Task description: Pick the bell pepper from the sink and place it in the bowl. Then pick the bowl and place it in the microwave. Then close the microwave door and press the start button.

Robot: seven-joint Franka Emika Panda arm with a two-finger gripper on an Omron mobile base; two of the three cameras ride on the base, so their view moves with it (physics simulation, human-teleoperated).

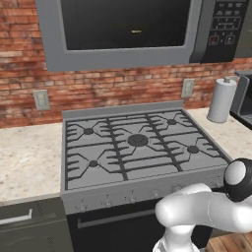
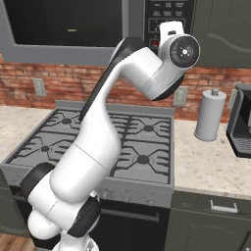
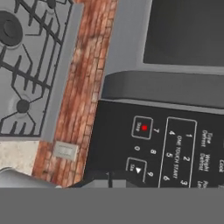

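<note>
The grey microwave hangs over the range with its door closed flat, so the dark window hides the cavity. Its black keypad panel sits at the right. My gripper is shut with nothing in it, its dark fingertips pressed together right at the keypad. They sit beside the white-triangle start button, below the red-dot stop button. In the right base view my hand is raised in front of the keypad. The bell pepper, bowl and sink are out of view.
A grey gas stove stands under the microwave, with speckled counter on both sides. A paper towel roll and a dark coffee machine stand at the right. Wall outlets sit in the brick backsplash.
</note>
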